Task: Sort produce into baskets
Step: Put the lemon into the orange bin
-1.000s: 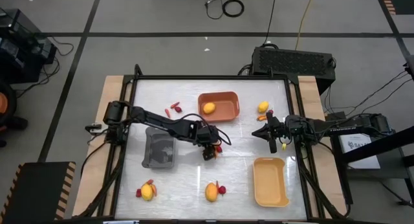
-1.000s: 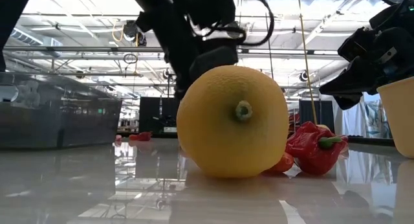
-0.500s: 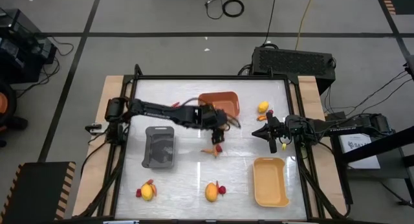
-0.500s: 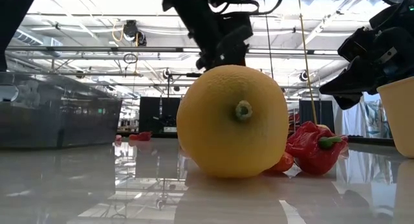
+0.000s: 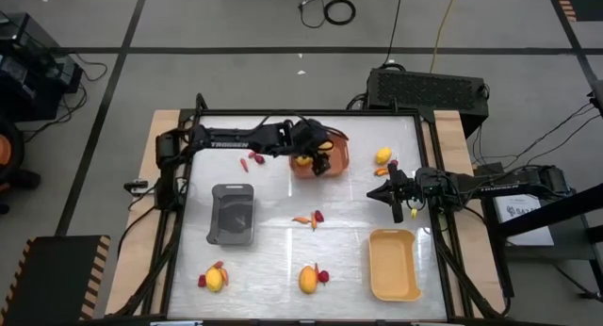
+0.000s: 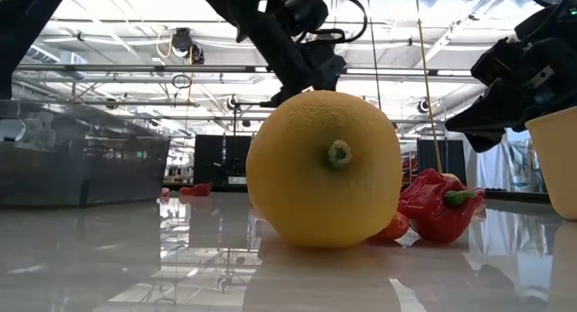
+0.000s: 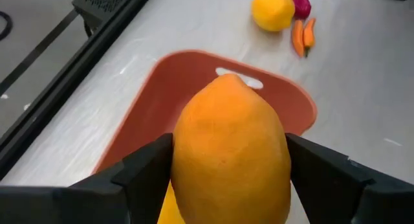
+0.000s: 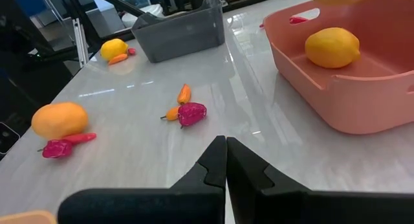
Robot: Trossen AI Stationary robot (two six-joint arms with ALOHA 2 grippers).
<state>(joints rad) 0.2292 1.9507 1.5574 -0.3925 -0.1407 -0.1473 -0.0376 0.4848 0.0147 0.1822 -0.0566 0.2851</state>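
Note:
My left gripper (image 5: 317, 158) is over the orange basket (image 5: 334, 142) at the table's far middle, part open, holding a yellow-orange fruit (image 7: 229, 153). A second fruit (image 8: 332, 47) lies on the basket's floor. My right gripper (image 5: 394, 196) is shut and empty near the table's right edge; its fingers also show in the right wrist view (image 8: 226, 160). The grey basket (image 5: 233, 214) stands left of centre. The yellow basket (image 5: 394, 264) stands at the near right. My left gripper pinches the fruit between its two fingers, one finger (image 7: 139, 175) on each of its long sides (image 7: 184, 159). The fingers come slanting down from the table's left. The fruit is lifted clear, above the orange basket's floor (image 7: 162, 101).
An orange chili (image 5: 302, 219) and a red berry (image 5: 318, 215) lie at the centre. Fruits with red pieces lie at the far right (image 5: 383, 156), near middle (image 5: 307, 280) and near left (image 5: 215, 280). Red pieces (image 5: 252, 158) lie far left of the orange basket.
My left gripper has gone from the table's centre toward the far edge, carrying the fruit clear of the table, and now stands over the orange basket. The chili and the berry at the centre have stayed where they were.

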